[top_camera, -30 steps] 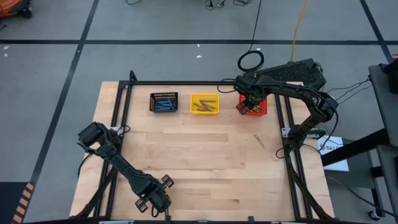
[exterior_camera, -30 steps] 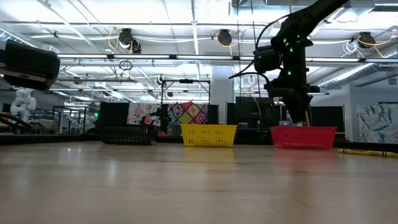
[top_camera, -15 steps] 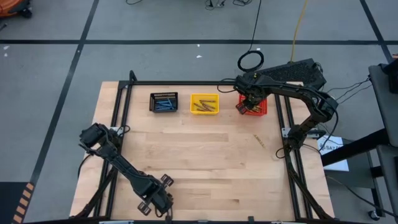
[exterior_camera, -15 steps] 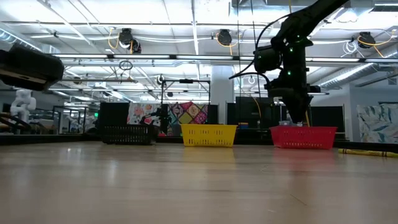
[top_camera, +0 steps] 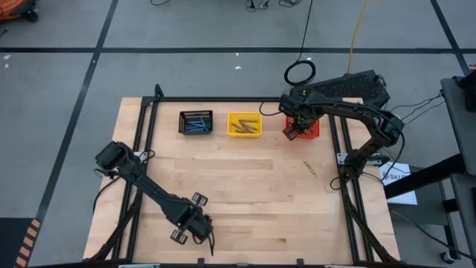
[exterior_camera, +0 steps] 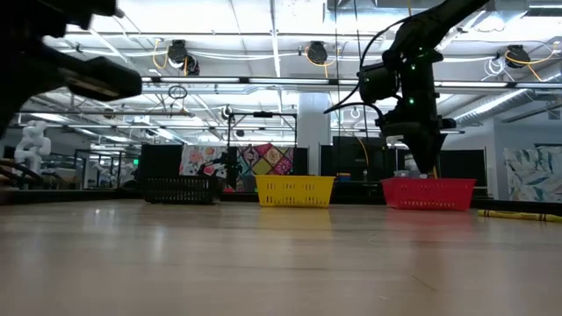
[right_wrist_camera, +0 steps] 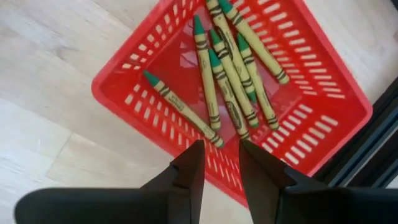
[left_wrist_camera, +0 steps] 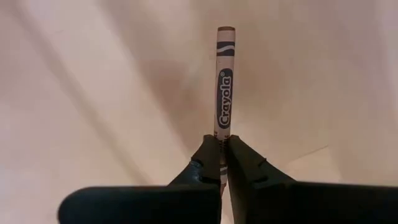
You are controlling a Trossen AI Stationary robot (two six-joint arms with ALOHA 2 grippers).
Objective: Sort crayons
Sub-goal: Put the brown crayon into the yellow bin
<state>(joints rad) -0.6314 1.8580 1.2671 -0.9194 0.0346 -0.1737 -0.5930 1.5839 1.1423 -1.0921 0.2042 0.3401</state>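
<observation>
A brown crayon is pinched partway along its length between the closed fingers of the left gripper, which sits low over the near edge of the worktop, toward its left half. The crayon sticks out straight ahead of the fingertips, its paper label facing the wrist camera, with pale wood behind it.

Along the far edge of the worktop stand three small bins in a row. The black bin on the left holds blue crayons. The yellow bin in the middle holds olive-brown crayons. The red bin on the right holds several yellow-green crayons with green tips, lying mostly side by side, one of them set apart at a slant near a corner.

The right gripper hangs just above the red bin's near rim, its fingers parted a little with nothing between them. In the low view the right arm comes down from above onto the red bin.

One loose crayon lies alone on the bare wood on the right side of the worktop, well in front of the red bin and near the black frame rail at that edge. In the low view it shows as a thin yellow stick at the far right.
</observation>
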